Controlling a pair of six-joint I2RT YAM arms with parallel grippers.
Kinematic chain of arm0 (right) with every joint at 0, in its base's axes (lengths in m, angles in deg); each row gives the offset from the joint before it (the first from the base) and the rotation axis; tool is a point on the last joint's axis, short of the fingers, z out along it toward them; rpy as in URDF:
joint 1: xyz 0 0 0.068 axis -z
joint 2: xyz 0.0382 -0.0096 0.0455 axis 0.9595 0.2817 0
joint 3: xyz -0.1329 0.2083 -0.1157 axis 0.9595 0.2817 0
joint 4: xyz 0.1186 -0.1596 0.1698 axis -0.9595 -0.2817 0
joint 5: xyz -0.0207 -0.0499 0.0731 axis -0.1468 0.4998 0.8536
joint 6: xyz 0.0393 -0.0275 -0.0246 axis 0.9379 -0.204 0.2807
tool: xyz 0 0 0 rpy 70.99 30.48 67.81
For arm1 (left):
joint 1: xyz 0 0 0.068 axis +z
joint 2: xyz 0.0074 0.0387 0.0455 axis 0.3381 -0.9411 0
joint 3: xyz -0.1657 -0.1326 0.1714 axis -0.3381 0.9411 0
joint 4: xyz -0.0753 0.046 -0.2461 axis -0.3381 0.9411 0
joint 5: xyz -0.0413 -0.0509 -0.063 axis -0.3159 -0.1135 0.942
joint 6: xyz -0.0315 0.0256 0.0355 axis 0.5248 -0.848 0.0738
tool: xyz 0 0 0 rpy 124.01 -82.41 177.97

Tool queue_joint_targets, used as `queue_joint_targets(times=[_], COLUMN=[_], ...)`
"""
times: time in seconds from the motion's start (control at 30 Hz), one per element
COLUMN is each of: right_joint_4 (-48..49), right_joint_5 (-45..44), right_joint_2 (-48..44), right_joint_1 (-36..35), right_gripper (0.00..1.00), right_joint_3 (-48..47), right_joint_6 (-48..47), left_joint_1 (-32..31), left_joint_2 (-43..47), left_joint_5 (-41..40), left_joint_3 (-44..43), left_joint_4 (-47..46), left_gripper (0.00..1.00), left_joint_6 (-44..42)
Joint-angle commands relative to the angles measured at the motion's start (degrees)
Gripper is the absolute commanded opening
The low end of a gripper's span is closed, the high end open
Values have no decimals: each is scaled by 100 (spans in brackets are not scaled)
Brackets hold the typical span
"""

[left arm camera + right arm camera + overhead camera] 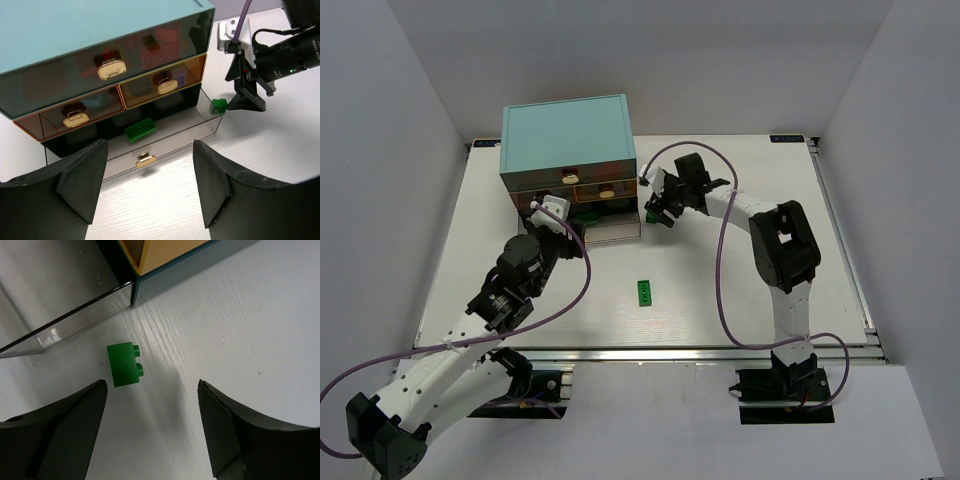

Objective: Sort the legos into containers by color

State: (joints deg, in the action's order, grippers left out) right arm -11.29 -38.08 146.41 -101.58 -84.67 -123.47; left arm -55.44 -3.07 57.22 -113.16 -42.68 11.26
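Note:
The teal cabinet (563, 135) has brownish drawers (111, 69). Its bottom drawer (165, 142) is pulled open, and a green lego (140, 128) lies in it. A small green lego (123, 364) lies on the table just off the drawer's right front corner; it also shows in the left wrist view (218, 104). My right gripper (151, 400) is open and empty, hovering just above and beside this lego. My left gripper (150, 185) is open and empty in front of the open drawer's knob (145, 160). Another green lego (644, 292) lies mid-table.
Red pieces show dimly through the top drawer front (165, 50). The right arm's wrist and cable (280, 55) hang close to the cabinet's right side. The clear drawer wall (75, 325) is just left of my right gripper. White walls surround the table.

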Motion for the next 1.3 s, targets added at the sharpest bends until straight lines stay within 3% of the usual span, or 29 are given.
queue_joint_targets(times=[0.0, 0.3, 0.4, 0.53, 0.83, 1.27], right_joint_4=[71, -96, -174, -280, -131, 370], right_joint_5=[-33, 11, 55, 248, 477, 486], right_joint_2=[165, 526, 675, 729, 360, -545], right_joint_1=[-97, -141, -159, -159, -124, -106], right_gripper=[78, 73, 66, 48, 23, 16], right_joint_3=[-278, -620, -779, -893, -349, 793], right_joint_6=[-67, -67, -102, -190, -261, -375], left_joint_1=[26, 26, 26, 26, 26, 26], left_joint_2=[68, 138, 121, 112, 94, 103], left_joint_5=[30, -40, -58, -75, -119, -181], left_joint_3=[-117, -56, -56, -30, 5, 41], left_joint_4=[-58, -84, -84, -84, -84, -268], left_gripper=[78, 78, 78, 78, 78, 79], left_joint_6=[-68, -112, -112, -138, -165, -191])
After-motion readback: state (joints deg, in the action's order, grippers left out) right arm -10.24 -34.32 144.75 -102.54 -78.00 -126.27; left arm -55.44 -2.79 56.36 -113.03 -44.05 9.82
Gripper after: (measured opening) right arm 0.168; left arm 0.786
